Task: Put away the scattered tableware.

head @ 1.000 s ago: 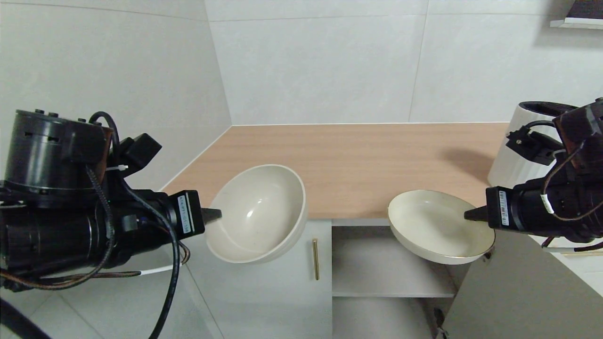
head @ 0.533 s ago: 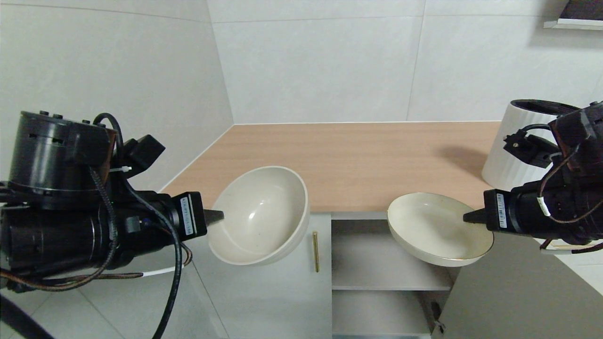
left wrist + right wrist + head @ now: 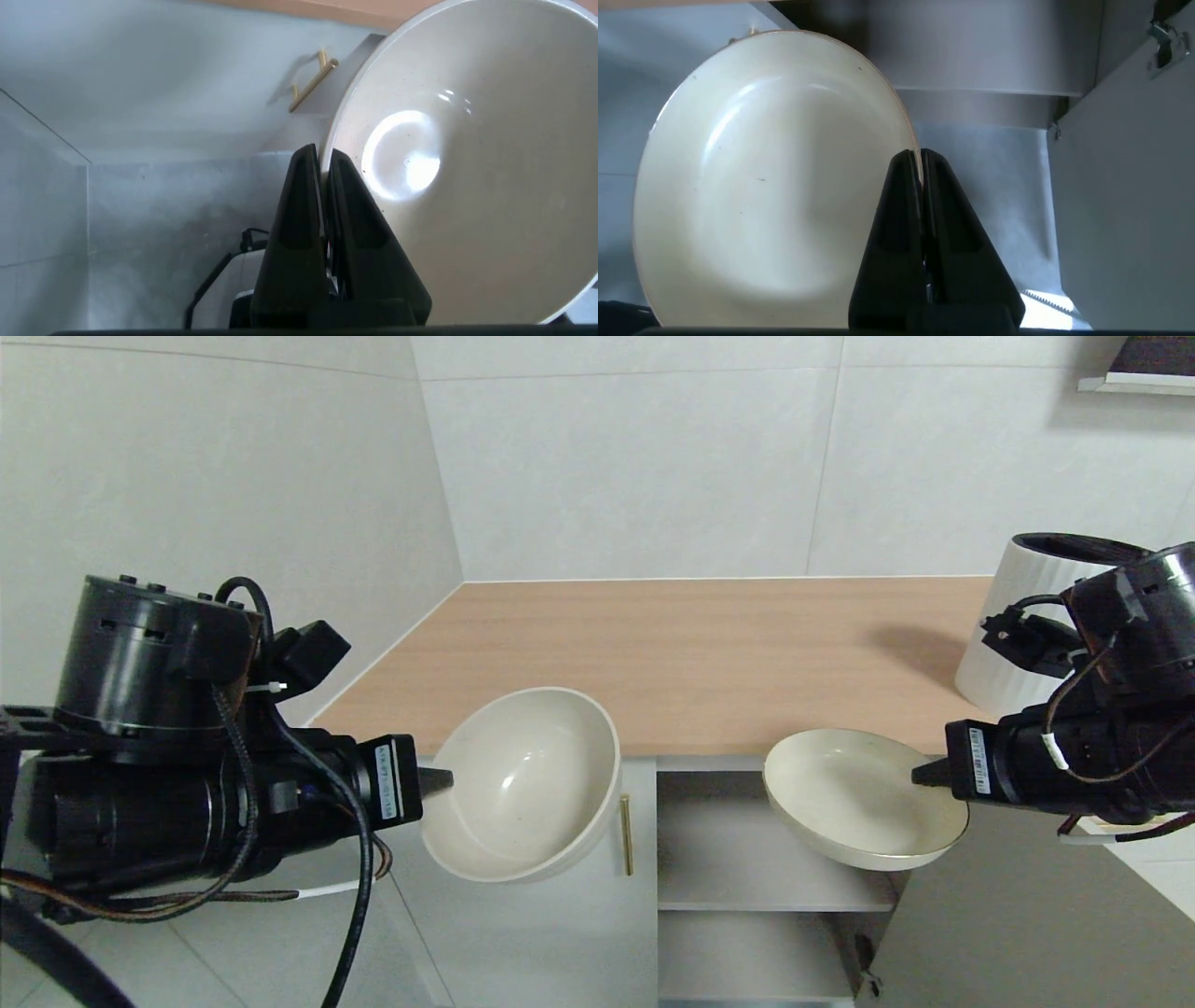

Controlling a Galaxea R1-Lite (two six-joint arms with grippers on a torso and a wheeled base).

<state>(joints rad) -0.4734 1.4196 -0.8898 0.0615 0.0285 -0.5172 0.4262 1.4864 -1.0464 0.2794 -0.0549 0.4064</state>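
My left gripper (image 3: pixel 439 778) is shut on the rim of a deep cream bowl (image 3: pixel 523 784), which hangs tilted in front of the closed left cabinet door. The left wrist view shows the same gripper (image 3: pixel 323 163) pinching the bowl (image 3: pixel 467 159) at its rim. My right gripper (image 3: pixel 924 772) is shut on the rim of a shallow cream plate (image 3: pixel 859 795), held in the air in front of the open cabinet. From the right wrist, that gripper (image 3: pixel 921 168) clamps the plate (image 3: pixel 775 177) at its edge.
The open cabinet (image 3: pixel 747 859) has a bare shelf, with its door (image 3: pixel 1018 915) swung out to the right. A gold handle (image 3: pixel 626 835) marks the closed left door. On the wooden counter (image 3: pixel 691 653) stands a white ribbed container (image 3: pixel 1027 616) at the right.
Both arms have lowered a little, carrying the bowl and the plate down toward the cabinet front. The head view shifted slightly between the earliest frame and the later ones.
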